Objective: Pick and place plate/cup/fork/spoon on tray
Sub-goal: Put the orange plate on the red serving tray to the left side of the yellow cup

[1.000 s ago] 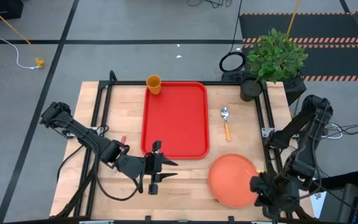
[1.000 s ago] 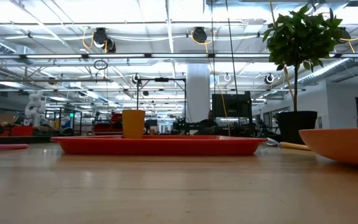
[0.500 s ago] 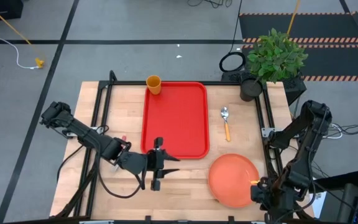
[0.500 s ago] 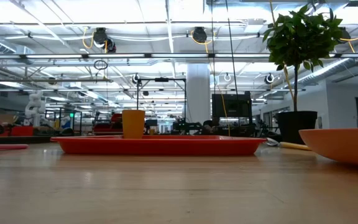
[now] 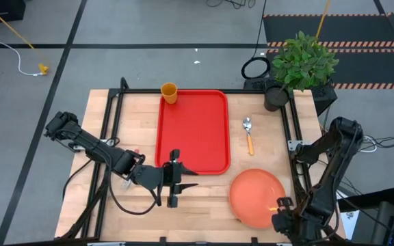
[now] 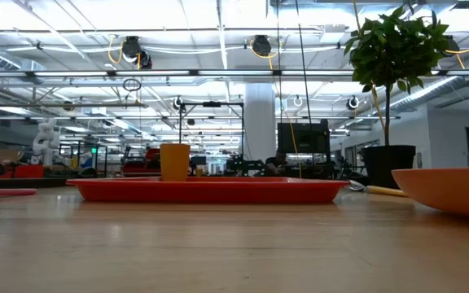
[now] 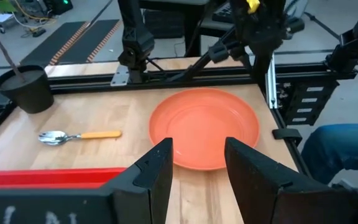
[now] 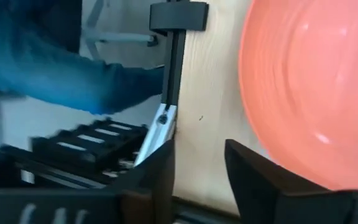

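Note:
The red tray point(image 5: 191, 130) lies mid-table. The orange-yellow cup point(image 5: 169, 92) stands upright at its far left corner. The spoon point(image 5: 248, 134) lies flat to the right of the tray. The salmon-orange plate point(image 5: 255, 198) rests on the table near the right front. The fork's pink handle point(image 6: 2, 193) and metal head show, left of the tray, by my left arm. My left gripper point(image 7: 197, 171) hovers open off the tray's near edge, pointing at the plate. My right gripper point(image 8: 197, 180) is open at the plate's near right rim point(image 8: 260, 130), over the table's edge.
A potted plant point(image 5: 299, 65) in a black pot stands at the far right corner. A black metal frame point(image 5: 294, 137) runs along the table's sides. A person's blue clothing point(image 8: 61, 68) shows beyond the table's near edge. Bare wood lies left of the tray.
My right arm has drawn back toward the table's near edge, ending at the plate's near right rim. My left gripper has hardly moved. The plate, cup, spoon and tray have kept their places.

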### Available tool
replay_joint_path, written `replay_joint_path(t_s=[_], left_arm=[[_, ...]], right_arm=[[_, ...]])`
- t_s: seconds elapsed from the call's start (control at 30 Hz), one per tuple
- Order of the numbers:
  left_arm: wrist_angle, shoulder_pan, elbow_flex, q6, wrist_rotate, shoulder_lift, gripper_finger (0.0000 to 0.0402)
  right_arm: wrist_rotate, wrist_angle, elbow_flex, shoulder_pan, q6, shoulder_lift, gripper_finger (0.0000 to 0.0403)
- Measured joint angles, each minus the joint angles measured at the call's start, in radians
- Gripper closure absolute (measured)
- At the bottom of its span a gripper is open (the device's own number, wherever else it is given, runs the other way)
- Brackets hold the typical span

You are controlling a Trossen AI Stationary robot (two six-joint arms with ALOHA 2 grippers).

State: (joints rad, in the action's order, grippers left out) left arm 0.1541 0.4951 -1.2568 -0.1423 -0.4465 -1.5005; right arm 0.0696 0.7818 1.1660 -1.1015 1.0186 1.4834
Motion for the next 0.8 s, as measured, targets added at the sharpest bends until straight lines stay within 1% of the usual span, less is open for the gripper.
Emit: replay_joint_path(t_s=[0.13,0.3,0.47,0.8], left_arm=[[0.002,0.004,0.000,-0.009,0.000,0.000,0.0252],[0.009,0.004,0.000,-0.017,0.000,0.000,0.0252],[0.016,0.004,0.000,-0.015,0.000,0.000,0.0252],[0.015,0.004,0.000,-0.034,0.000,-0.006,0.0252]], right_arm=[[-0.020,0.000,0.000,0.000,-0.120,0.038,0.0245],[-0.071,0.001,-0.001,0.000,-0.218,0.058,0.0248],[-0.149,0.000,-0.002,0.000,-0.238,0.057,0.0262],[-0.146,-0.124,-0.130,0.000,-0.222,0.057,0.0285]])
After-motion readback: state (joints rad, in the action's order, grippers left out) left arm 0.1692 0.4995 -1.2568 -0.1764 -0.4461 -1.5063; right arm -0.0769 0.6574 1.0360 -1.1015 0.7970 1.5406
